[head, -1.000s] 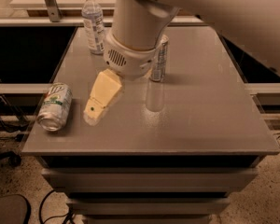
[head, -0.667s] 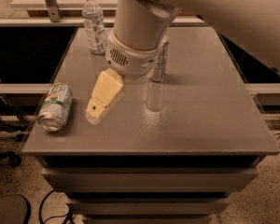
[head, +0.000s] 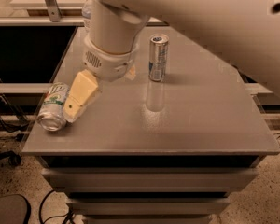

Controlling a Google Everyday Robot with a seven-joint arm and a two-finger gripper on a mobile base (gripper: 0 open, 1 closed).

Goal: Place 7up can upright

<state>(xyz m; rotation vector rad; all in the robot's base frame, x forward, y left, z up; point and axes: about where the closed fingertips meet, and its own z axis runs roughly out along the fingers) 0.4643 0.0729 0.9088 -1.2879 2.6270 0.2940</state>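
**Grey table: 7up can on its side near the left edge, gripper right beside it**

Grey and glossy, the square tabletop fills most of the camera view, with stacked grey ledges below its front edge and speckled floor beneath. Off the table's left side, black cables trail across the floor in front of a dark recess.

Near the left edge of the table, towards the front, lies the 7up can, a short drink can with a white and green label and silver metal ends. It rests on its side, one silver end turned towards the camera and the front-left corner.

Just to the right of it is the gripper, a cream-yellow wedge slanting down and to the left, with its tip overlapping the can's right edge in view. Whether the two touch cannot be told, but the gripper is open; nothing shows that it has hold of the can.

Above the gripper rises the robot's thick white arm, which ends in a rounded wrist with a small vent grille and spreads across the upper right of the view.

Right of the wrist, farther back on the table, a tall slim silver-blue can stands upright, well apart from the 7up can. Its pale reflection falls on the surface in front of it.
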